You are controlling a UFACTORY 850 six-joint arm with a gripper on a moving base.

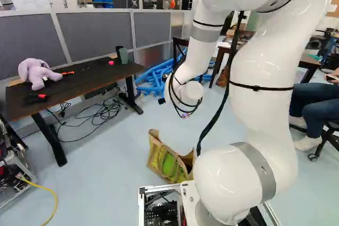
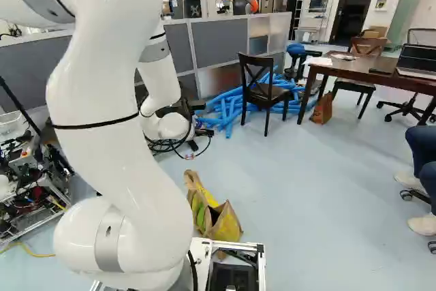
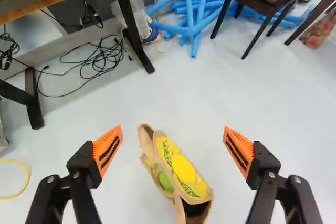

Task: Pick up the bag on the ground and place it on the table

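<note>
Gripper (image 3: 172,136) fingers wide apart, bag (image 3: 184,172) ahead of the gap. I'd twist to straddle its narrow side, lower, pinch upper paper.

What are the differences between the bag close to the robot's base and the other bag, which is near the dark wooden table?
The near bag shows large yellow and green areas on brown, while the far bag looks reddish brown. The near bag is on the floor just ahead of the base; the far bag is beside a leg of the wooden table. Both are on the floor, and the open pincer grips neither.
</note>
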